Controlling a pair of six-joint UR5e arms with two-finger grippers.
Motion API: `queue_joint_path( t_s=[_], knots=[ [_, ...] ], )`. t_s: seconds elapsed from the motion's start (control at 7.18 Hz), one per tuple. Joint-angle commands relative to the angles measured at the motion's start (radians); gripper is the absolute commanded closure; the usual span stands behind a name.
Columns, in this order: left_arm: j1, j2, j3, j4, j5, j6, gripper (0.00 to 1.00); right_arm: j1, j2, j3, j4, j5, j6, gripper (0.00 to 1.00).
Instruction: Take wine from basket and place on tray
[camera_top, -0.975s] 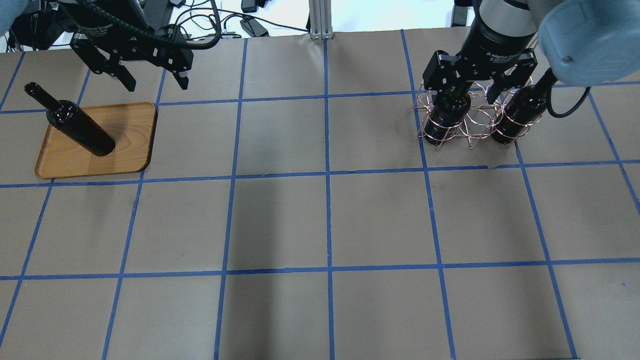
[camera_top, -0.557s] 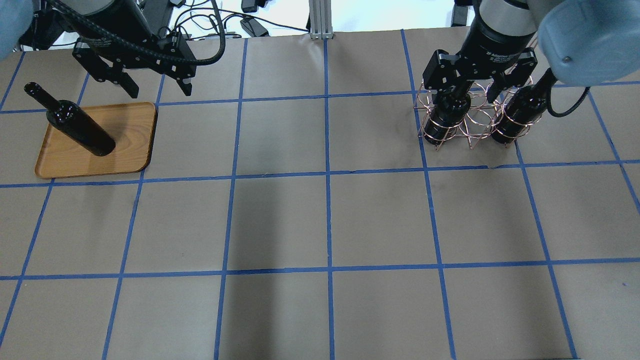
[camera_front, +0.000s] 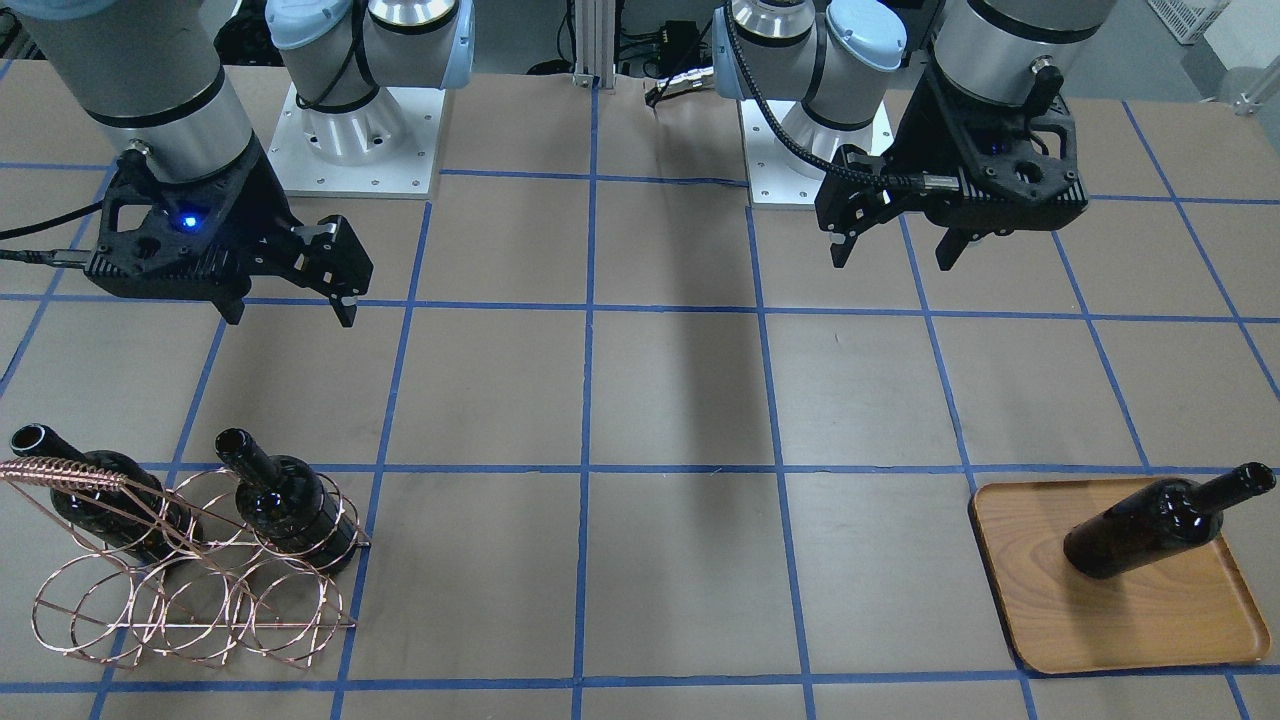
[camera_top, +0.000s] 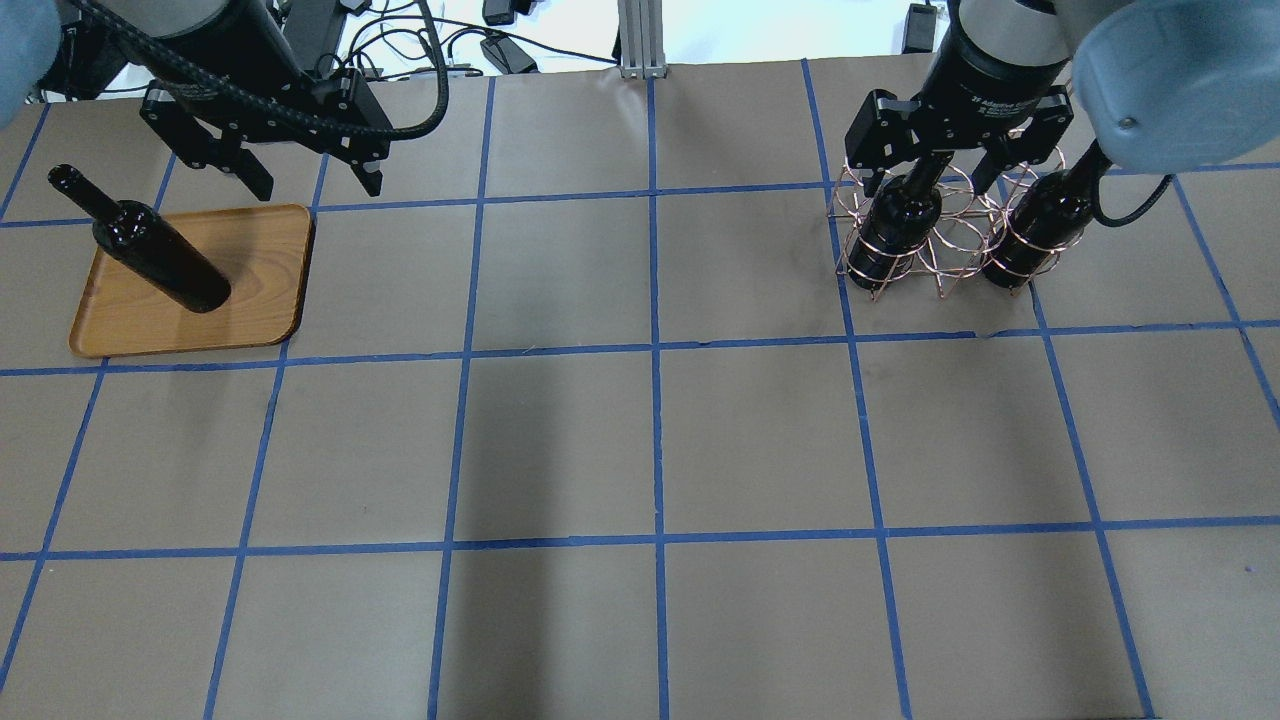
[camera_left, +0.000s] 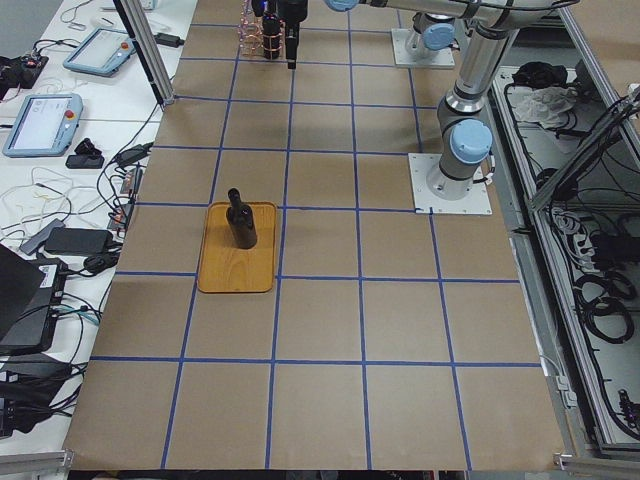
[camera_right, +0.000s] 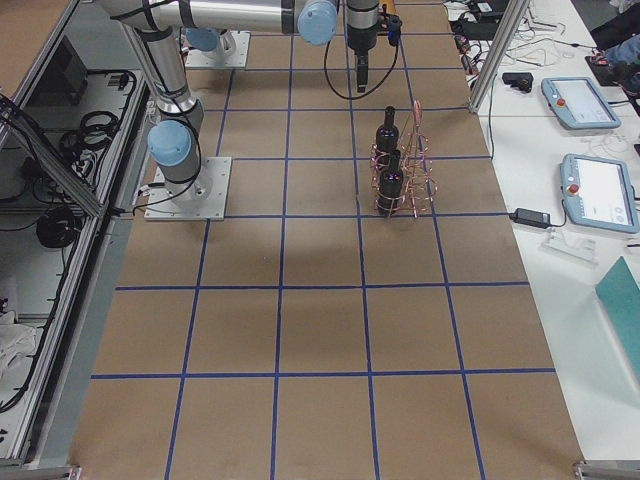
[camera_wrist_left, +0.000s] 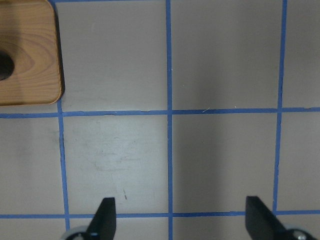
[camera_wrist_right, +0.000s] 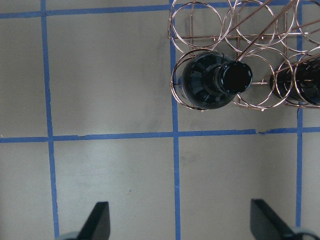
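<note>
One wine bottle (camera_top: 160, 255) stands on the wooden tray (camera_top: 255, 300) at the table's left; it also shows in the front view (camera_front: 1150, 530) on the tray (camera_front: 1150, 620). Two more bottles (camera_top: 895, 225) (camera_top: 1040, 230) stand in the copper wire basket (camera_top: 945, 245) at the right. My right gripper (camera_top: 940, 180) is open and empty, raised beside the basket; its wrist view shows the nearer bottle (camera_wrist_right: 215, 82) beyond the fingers. My left gripper (camera_top: 318, 185) is open and empty, raised beside the tray's corner (camera_wrist_left: 30, 65).
The table is brown paper with a blue tape grid. The two robot bases (camera_front: 350, 130) (camera_front: 800, 140) stand at the table's robot side. Cables (camera_top: 400, 40) and an aluminium post (camera_top: 640, 40) lie along that edge.
My right gripper has stayed near the neck of the left basket bottle, still open. My left gripper has drifted slightly right near the tray.
</note>
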Motion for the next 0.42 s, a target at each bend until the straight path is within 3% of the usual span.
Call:
queue_joint_path(
  t_s=[0.0, 0.28],
  knots=[
    [0.0, 0.005, -0.006, 0.002, -0.001, 0.0, 0.08, 0.0, 0.0, 0.0, -0.014, 0.001, 0.0, 0.0],
    [-0.001, 0.008, -0.013, 0.002, -0.001, 0.0, 0.08, -0.002, 0.002, 0.0, -0.024, 0.001, 0.0, 0.0]
  ],
)
